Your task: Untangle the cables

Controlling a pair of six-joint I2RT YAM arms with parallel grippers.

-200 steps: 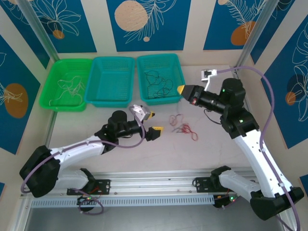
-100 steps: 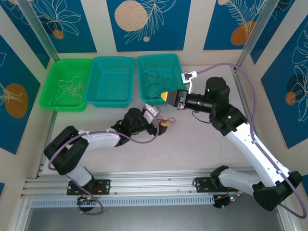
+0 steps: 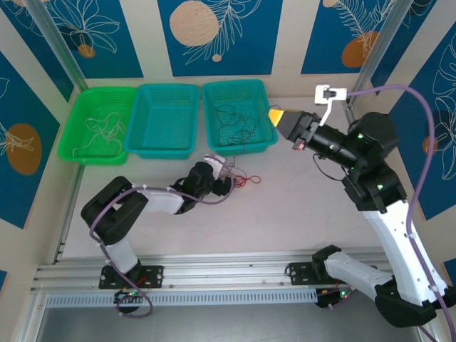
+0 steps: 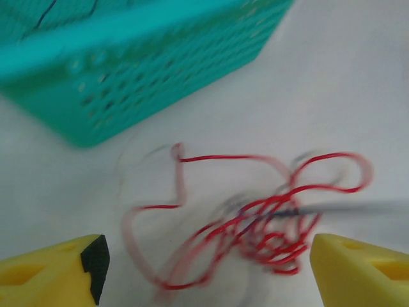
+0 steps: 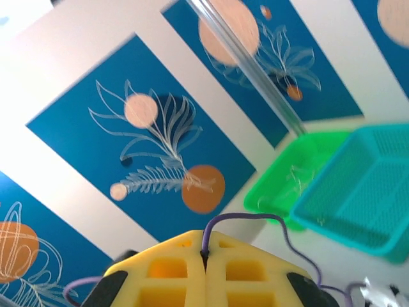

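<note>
The red cable lies in a loose tangle on the white table, with a dark grey strand running through it. My left gripper is open wide, one yellow finger on each side of the tangle, just short of it. From above, the left gripper sits low on the table beside the red cable. Black cables lie in the right teal basket. Whitish cables lie in the green basket. My right gripper hangs shut above that teal basket's right edge, its pads pressed together.
A middle teal basket stands between the other two along the back wall. The right teal basket's wall stands just beyond the red tangle. The left arm's lilac cable loops near its wrist.
My left arm has reached down until its open fingers straddle the red cable. My right gripper came in toward the basket front, then drew back up and to the right.
</note>
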